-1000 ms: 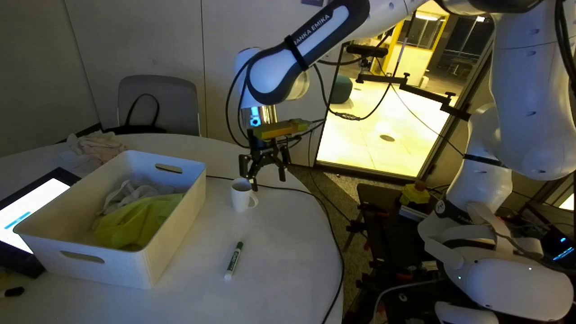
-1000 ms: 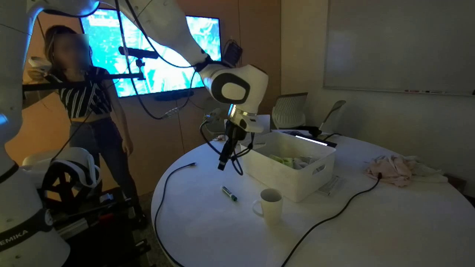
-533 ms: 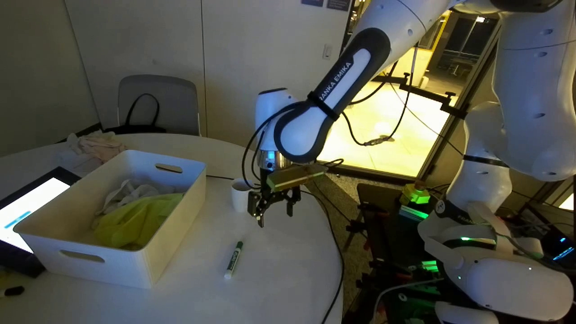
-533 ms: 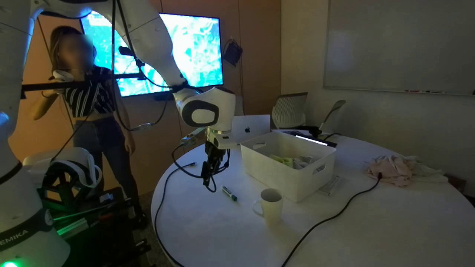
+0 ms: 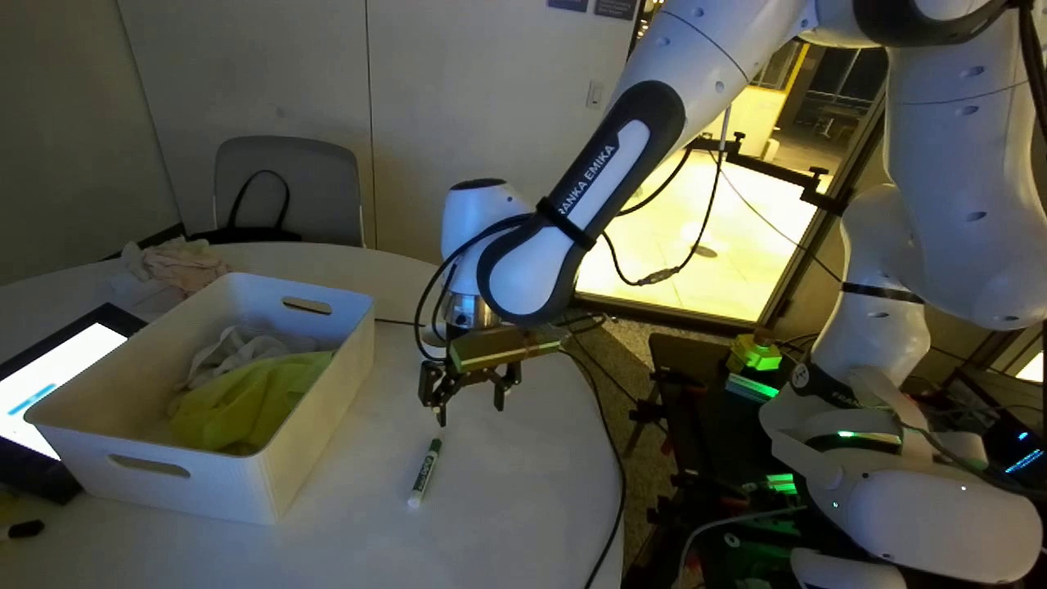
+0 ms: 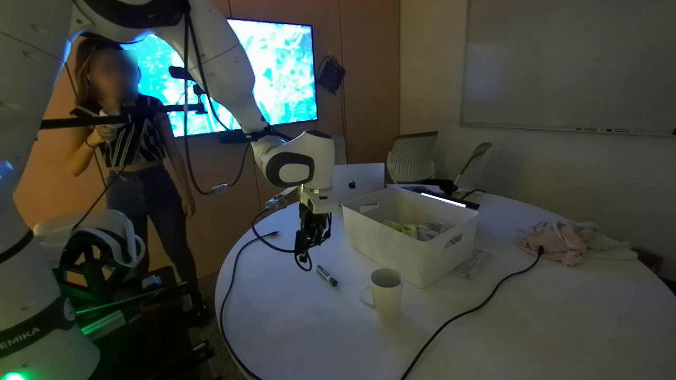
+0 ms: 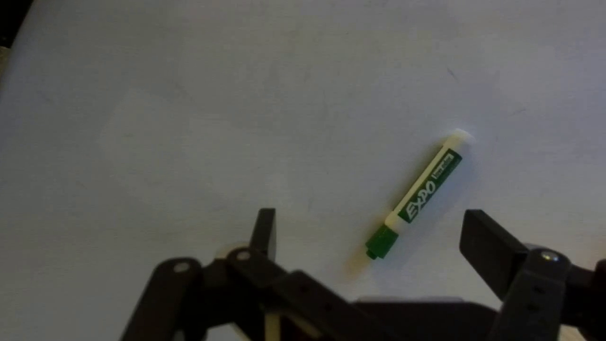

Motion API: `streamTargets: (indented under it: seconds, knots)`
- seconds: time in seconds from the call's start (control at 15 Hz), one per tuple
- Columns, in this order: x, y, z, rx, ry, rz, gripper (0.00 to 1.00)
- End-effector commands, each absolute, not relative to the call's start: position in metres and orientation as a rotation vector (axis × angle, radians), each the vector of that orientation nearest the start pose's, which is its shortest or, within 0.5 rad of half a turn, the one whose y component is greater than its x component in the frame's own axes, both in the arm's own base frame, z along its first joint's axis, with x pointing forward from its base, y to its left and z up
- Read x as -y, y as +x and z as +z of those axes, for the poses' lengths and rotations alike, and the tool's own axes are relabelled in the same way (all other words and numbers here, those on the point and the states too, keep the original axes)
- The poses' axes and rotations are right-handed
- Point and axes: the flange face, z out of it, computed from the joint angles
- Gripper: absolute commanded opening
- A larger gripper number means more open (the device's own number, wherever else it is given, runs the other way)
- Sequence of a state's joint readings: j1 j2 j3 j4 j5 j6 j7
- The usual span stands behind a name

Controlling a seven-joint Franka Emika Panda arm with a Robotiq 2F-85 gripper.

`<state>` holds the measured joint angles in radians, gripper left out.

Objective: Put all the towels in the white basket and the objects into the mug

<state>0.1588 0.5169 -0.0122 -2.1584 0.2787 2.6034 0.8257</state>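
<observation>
I am hovering near a pen (image 7: 420,194), and it could be rolling away soon.
It is lying flat on the table (image 6: 296,327), near the mug (image 6: 385,295), on a slant to my fingers (image 7: 490,251). If I am squeezing it like that, it may be spinning or popping out, because it looks round. If I am nipping only its cap (image 7: 381,240), it may be dangling crooked and bumping the mug. If I am going too low, I may be hitting the table. My gripper (image 5: 471,414) is hanging above the table with its fingers wide apart, holding nothing and touching nothing.
</observation>
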Motion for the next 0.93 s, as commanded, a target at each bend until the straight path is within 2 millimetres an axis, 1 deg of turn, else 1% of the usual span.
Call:
streamTargets:
  seconds: [0.0,0.13,0.33,0.6,0.87]
  knots:
    - [-0.08,0.582,0.138,-1.444,-2.68,0.133,1.0]
    - [-0.086,0.593,0.127,-1.481,-2.65,0.144,1.0]
    - [-0.093,0.602,0.11,-1.547,-2.607,0.162,1.0]
    - [-0.094,0.606,0.085,-1.685,-2.532,0.172,1.0]
    - [-0.087,0.609,0.065,-1.774,-2.416,0.175,1.0]
